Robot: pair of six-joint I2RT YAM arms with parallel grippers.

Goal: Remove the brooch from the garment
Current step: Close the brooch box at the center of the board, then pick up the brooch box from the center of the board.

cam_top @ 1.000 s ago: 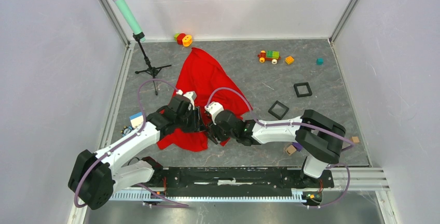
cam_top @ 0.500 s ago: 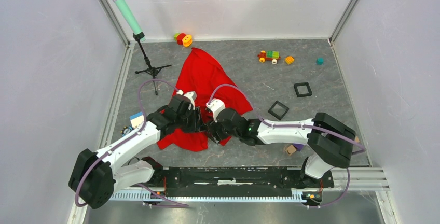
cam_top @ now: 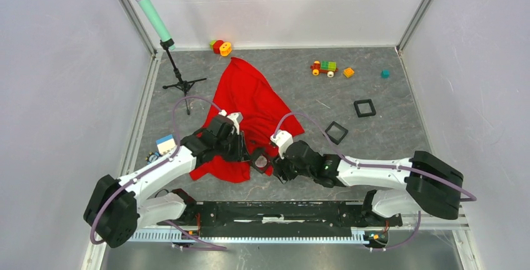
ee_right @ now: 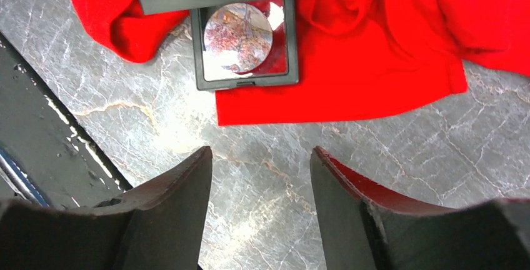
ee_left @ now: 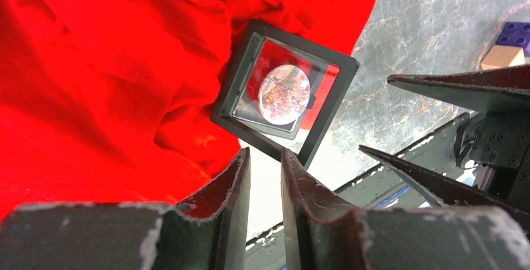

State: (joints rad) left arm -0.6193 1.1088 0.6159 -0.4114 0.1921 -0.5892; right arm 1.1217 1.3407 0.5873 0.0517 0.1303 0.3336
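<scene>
The left end effector (ee_left: pixel 264 154) has its fingers almost together, empty, at the near edge of a black square plastic frame (ee_left: pixel 336 70), which stands tilted. A round mottled brooch (ee_left: pixel 284 94) sits inside that frame, at the front hem of the crumpled red cloth garment (cam_top: pixel 250 95). Just right of it, the right end effector (ee_right: pixel 261 151) hangs spread wide and empty over the grey marbled counter (ee_right: pixel 387 157).

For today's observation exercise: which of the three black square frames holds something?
The frame at the red cloth's near edge holds a round disc; the other two frames, farther right, are empty.
</scene>
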